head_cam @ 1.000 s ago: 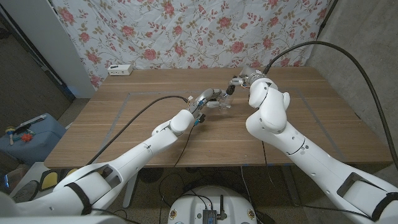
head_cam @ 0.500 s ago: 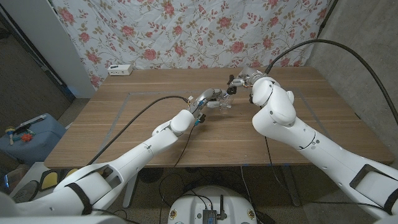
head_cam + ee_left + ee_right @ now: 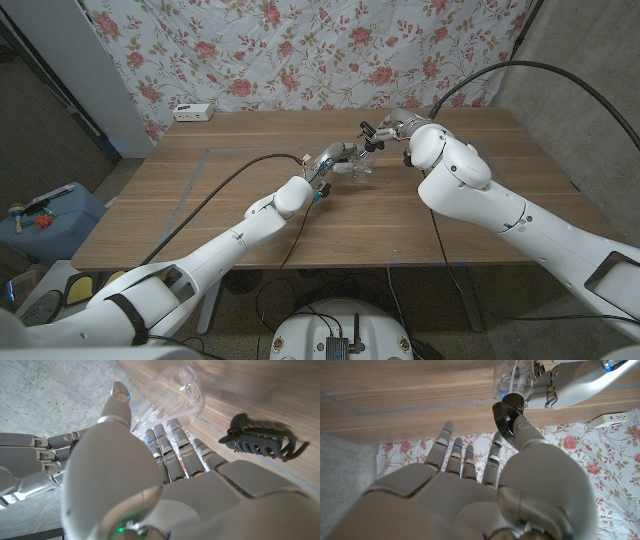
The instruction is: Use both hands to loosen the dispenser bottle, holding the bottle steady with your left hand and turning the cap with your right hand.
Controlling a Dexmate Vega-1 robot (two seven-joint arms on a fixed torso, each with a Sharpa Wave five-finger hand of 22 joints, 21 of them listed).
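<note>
A clear dispenser bottle (image 3: 362, 166) stands near the middle of the table's far half. My left hand (image 3: 340, 156) grips its body from the left, and its fingers (image 3: 172, 442) wrap the clear bottle (image 3: 167, 397). The black pump cap (image 3: 370, 136) sits on top. My right hand (image 3: 396, 127) reaches it from the right. In the right wrist view the black cap (image 3: 507, 415) is pinched between thumb and a fingertip (image 3: 496, 440), with the other fingers spread, above the bottle (image 3: 516, 377) and my left hand (image 3: 572, 382).
A black claw hair clip (image 3: 262, 442) lies on the wood close to the bottle. A white power strip (image 3: 193, 111) sits at the table's far left edge. A flowered cloth (image 3: 300, 50) hangs behind the table. Thin tape lines (image 3: 200, 160) mark a rectangle on the tabletop.
My right forearm and elbow have swung out to the right while the hand stayed at the cap, which now leans more to the left. Left hand and bottle have held still.
</note>
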